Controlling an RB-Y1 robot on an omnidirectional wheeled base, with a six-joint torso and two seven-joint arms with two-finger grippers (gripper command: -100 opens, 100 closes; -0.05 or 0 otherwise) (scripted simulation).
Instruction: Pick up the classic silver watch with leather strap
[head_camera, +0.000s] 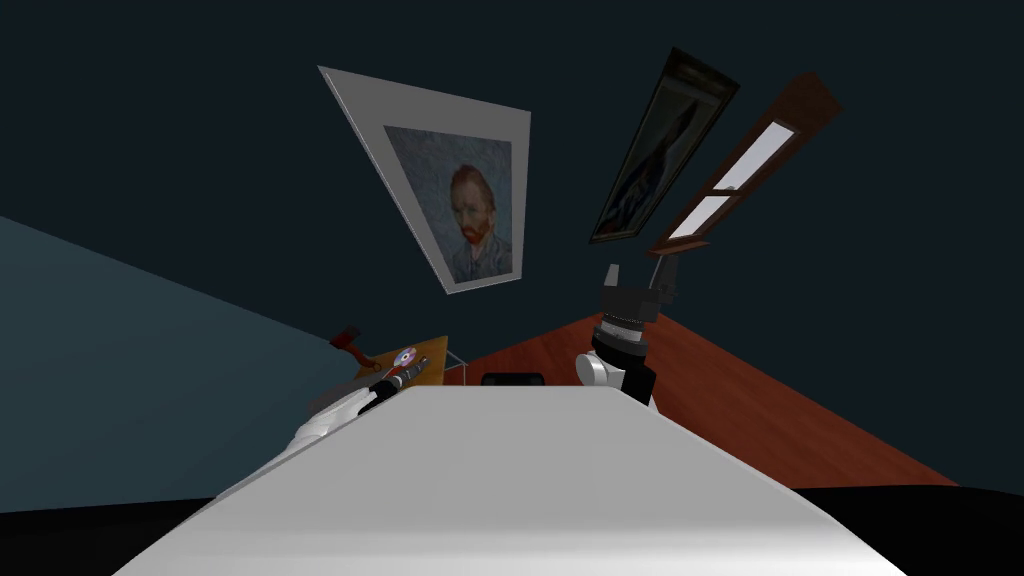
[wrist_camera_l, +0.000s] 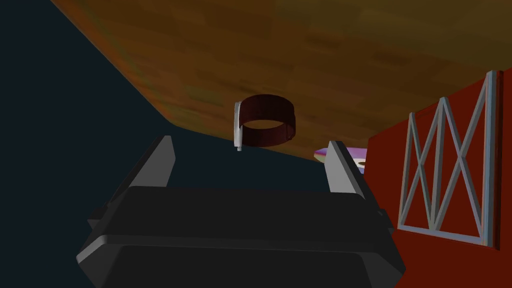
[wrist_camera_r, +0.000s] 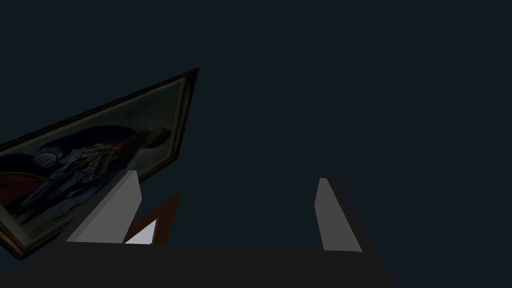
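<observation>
Just ahead of the left claw (wrist_camera_l: 250, 152), at its twelve o'clock, sits the watch (wrist_camera_l: 265, 121). Its dark brown strap is closed into a loop standing on edge on the wooden tabletop (wrist_camera_l: 310, 55), with the thin silver case upright on one side of the loop. The watch rests near the tabletop's edge. The claw's two grey fingers (wrist_camera_l: 161, 159) stand wide apart, short of the watch and not touching it, with the loop lined up in the gap between them.

Beside one finger, partly hidden behind it, a purple and white disc (wrist_camera_l: 356, 159) lies on the same tabletop, apart from the watch. Past the tabletop's edge, a grey cross-braced frame (wrist_camera_l: 445, 165) shows against the red floor (wrist_camera_l: 385, 255).

From the head camera, the small tabletop lies at about eleven o'clock, with the left arm reaching to it. At the tabletop's far corner there is a dark red object (head_camera: 347, 338), too small to tell what it is.

The right claw (head_camera: 638, 274) is raised at about one o'clock, well apart from the tabletop, with its fingers spread and nothing between them.
</observation>
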